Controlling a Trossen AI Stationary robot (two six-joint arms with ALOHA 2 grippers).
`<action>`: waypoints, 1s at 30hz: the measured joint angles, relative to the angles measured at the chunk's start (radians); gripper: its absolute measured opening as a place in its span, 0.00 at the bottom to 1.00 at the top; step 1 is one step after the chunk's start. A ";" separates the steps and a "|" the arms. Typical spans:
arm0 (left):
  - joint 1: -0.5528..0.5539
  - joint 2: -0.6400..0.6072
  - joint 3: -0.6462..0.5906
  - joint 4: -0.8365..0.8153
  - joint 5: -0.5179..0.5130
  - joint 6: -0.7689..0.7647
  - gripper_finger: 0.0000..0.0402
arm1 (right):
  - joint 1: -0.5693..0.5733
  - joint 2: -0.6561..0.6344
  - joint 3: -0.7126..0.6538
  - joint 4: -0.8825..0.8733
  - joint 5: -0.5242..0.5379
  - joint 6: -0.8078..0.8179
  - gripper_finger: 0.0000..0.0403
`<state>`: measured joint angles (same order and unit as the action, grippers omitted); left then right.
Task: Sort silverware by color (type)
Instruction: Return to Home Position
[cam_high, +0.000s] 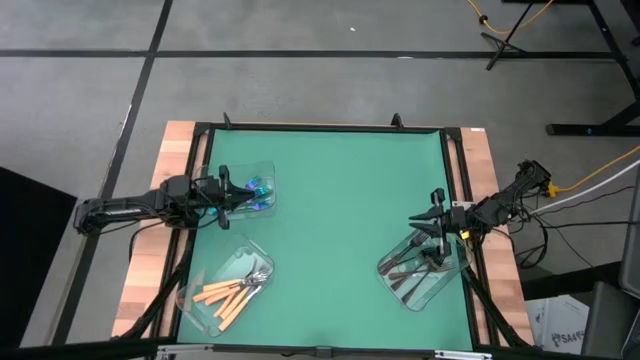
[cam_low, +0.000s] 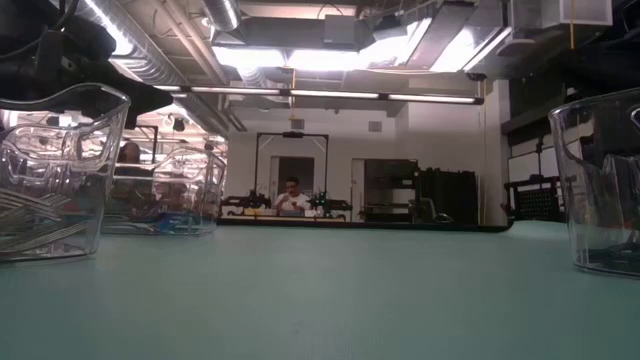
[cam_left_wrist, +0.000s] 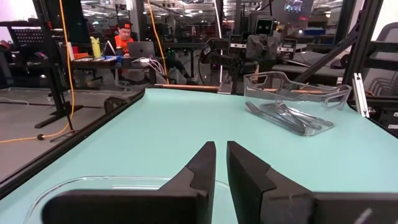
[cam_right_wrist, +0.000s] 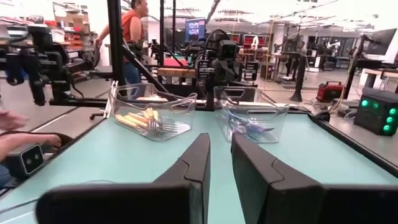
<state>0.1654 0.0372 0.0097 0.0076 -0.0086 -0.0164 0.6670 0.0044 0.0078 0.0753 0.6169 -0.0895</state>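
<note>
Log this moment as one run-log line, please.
left gripper: closed, empty, at blue forks | right gripper: closed, empty, at dark forks | orange forks: in tray

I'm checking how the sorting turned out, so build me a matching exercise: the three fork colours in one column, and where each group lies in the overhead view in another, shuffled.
Column one:
1. orange-handled forks
2. blue-handled forks
3. dark forks

Column two:
A. right-hand tray, by the right gripper
B. upper-left tray, by the left gripper
C. lower-left tray, away from both grippers

Pairs: 1-C, 2-B, 3-A.
</note>
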 joint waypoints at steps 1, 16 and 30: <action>0.000 0.000 0.000 0.000 0.000 0.000 0.08 | 0.000 0.000 0.000 0.000 -0.005 -0.007 0.14; 0.000 0.000 0.000 0.000 -0.001 0.000 0.08 | -0.232 0.009 0.000 0.000 -0.049 -0.290 0.14; 0.000 0.000 0.000 0.000 -0.001 -0.001 0.08 | -0.517 0.009 0.000 -0.024 -0.410 -0.180 0.14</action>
<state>0.1654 0.0372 0.0093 0.0078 -0.0093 -0.0169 0.1500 0.0132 0.0074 0.0512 0.2068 -0.2692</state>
